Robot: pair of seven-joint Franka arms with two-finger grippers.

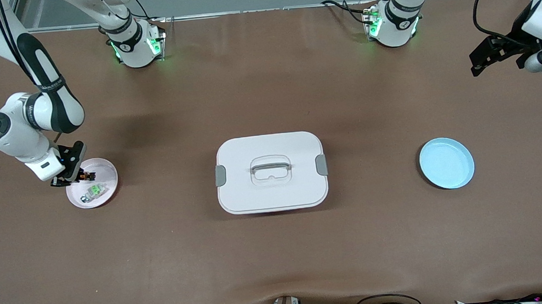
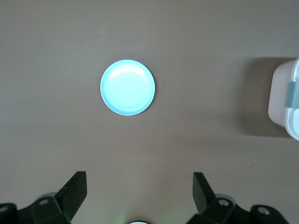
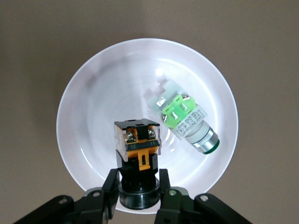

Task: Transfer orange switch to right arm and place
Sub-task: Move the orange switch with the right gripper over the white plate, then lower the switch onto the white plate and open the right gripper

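Two arms here: right gripper [image 3: 136, 186] has its fingers clamped on the orange switch [image 3: 138, 144] over the pink dish [image 1: 106, 180] near the table's right-arm edge, probably for placing. Left gripper [image 2: 140, 196] waits spread wide.

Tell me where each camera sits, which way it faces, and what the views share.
Front view: high across the table, facing both bases; shows right gripper over the pink plate, white box, left gripper.
Left wrist view: looks down on the blue plate; own jaws open.
Right wrist view: looks down into the pink plate; own jaws shut on the orange switch, beside the green part.
Shared: front view shows both plates.
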